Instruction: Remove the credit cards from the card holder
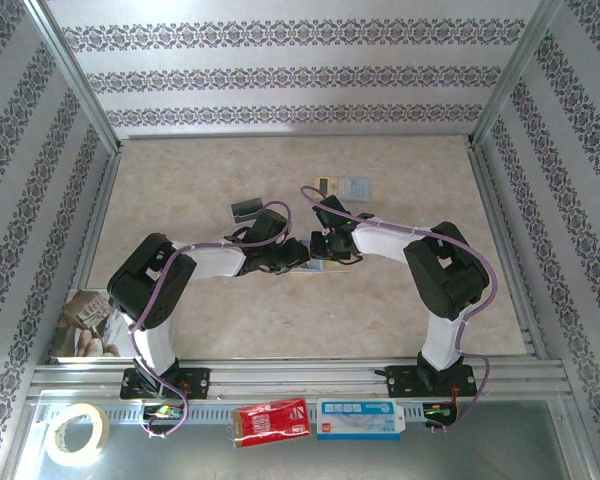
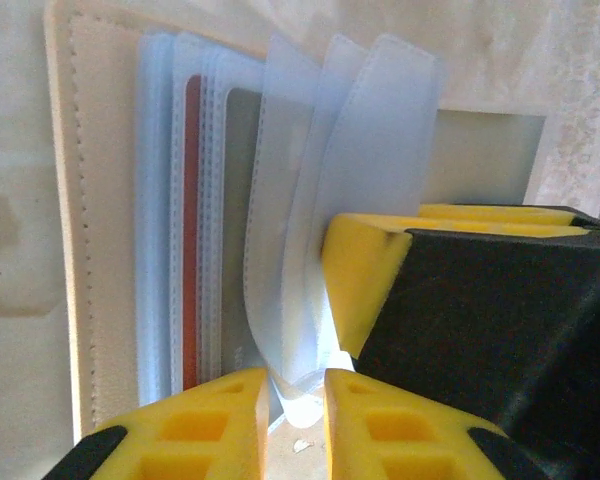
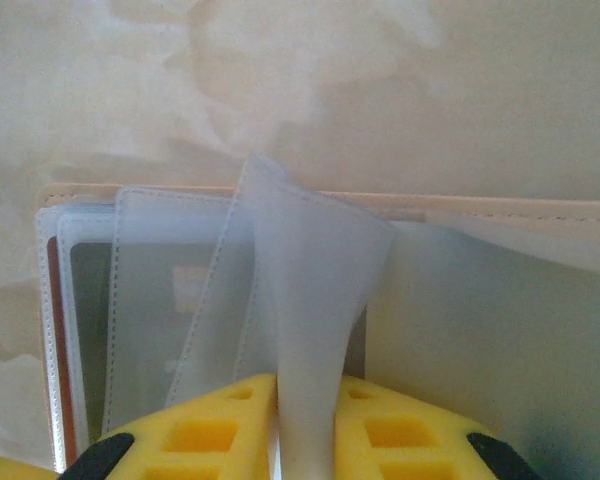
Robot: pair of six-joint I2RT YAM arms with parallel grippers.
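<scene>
card holder [image 2: 65,250] lying open just in front of the yellow-blue gadget [image 1: 342,185], long tan edge running straight away from left gripper [image 2: 297,385], red card [image 2: 190,230] tucked parallel, left jaws part open at the fanned clear sleeves [image 2: 380,150], right gripper [image 3: 305,395] nipping one

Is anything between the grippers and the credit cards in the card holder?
Yes. The credit cards sit inside clear plastic sleeves. The right gripper pinches a lifted sleeve, not a card.
</scene>
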